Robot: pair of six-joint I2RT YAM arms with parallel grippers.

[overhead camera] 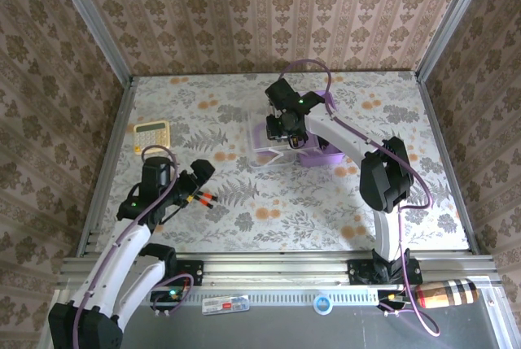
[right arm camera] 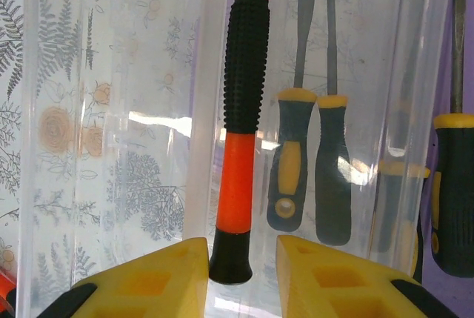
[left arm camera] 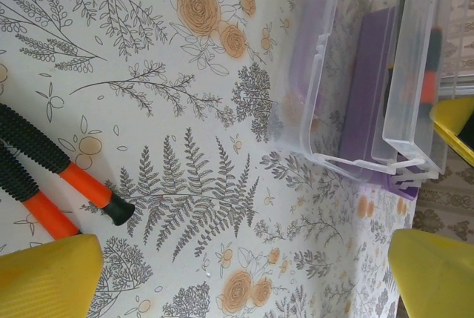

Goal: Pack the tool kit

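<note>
While my right gripper (right arm camera: 241, 247) hovers over the kit's clear tray (right arm camera: 204, 110), jaws slightly parted to let one screwdriver (right arm camera: 243, 133) settle inside, my left gripper (left arm camera: 248, 236) hangs wide open beside two screwdrivers (left arm camera: 81, 184), ready to collect them.

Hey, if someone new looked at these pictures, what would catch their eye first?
Probably the orange-and-black screwdriver lying in the clear tray, its butt end between the yellow fingertips of the right gripper, next to the purple box mid-table. Next, two matching screwdrivers lie on the floral tabletop by the open left gripper, with a yellow calculator at the left rear.
</note>
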